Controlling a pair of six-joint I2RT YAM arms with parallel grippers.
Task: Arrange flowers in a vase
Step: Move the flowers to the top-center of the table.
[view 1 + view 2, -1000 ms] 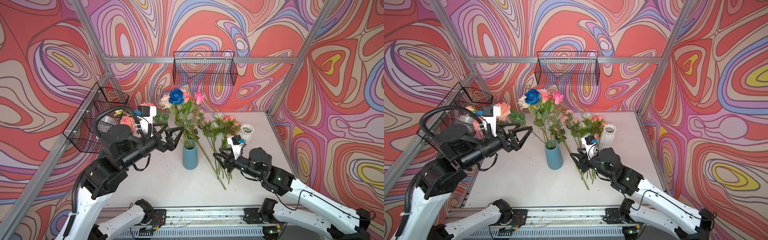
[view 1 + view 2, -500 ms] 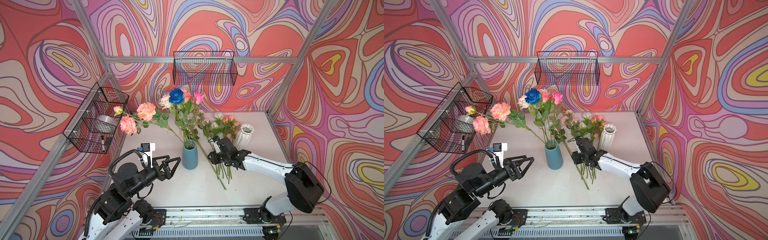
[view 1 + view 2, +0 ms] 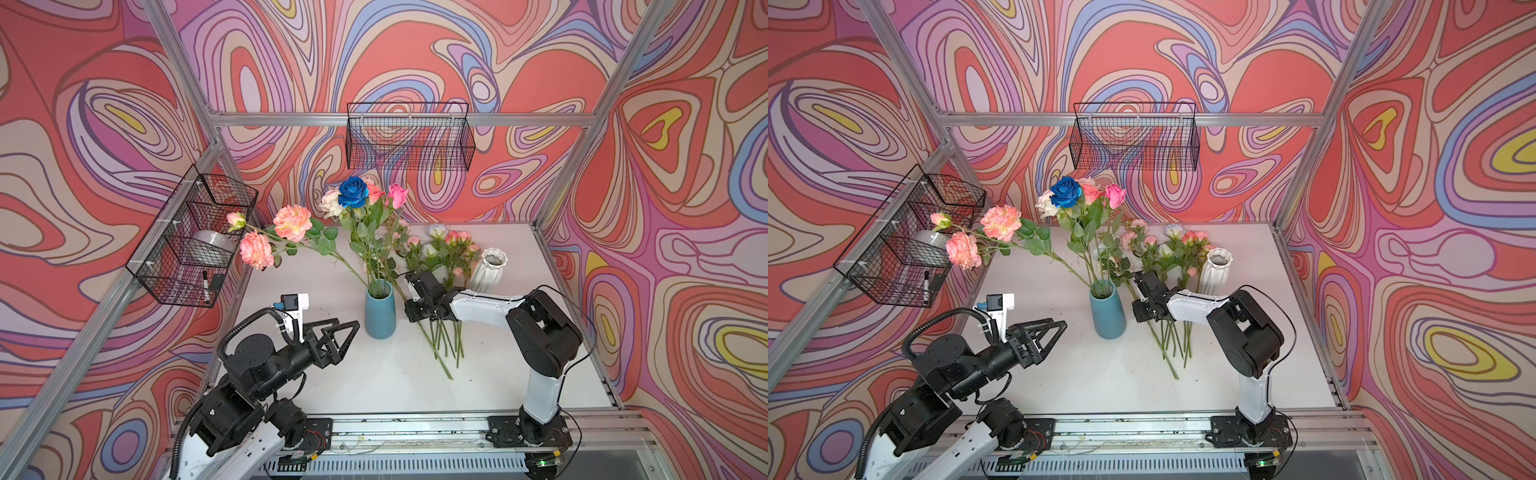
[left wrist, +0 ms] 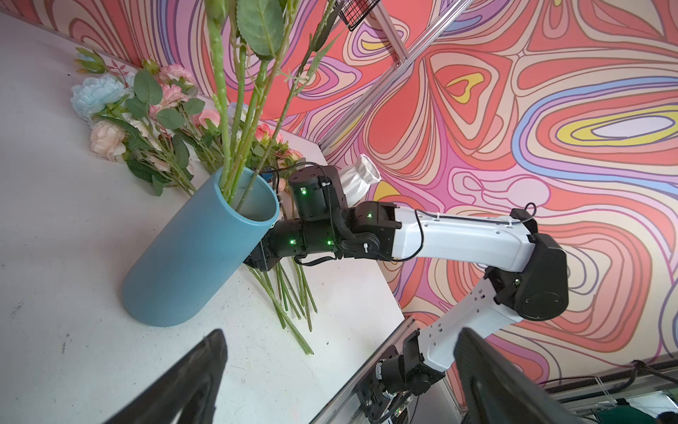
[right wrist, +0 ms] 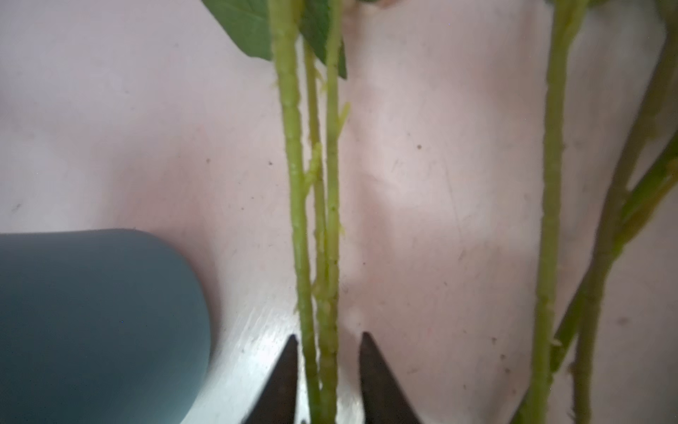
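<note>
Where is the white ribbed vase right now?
In both top views the white vase stands upright toward the far right of the table, just right of the loose flowers and behind the right arm.

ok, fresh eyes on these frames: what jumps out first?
The blue vase in the middle of the table, holding tall flowers topped by a deep blue rose. Beside it, on the right arm's side, loose flowers lie flat, the right tool straddling a few of their stems. Loud swirled walls surround everything.
</note>
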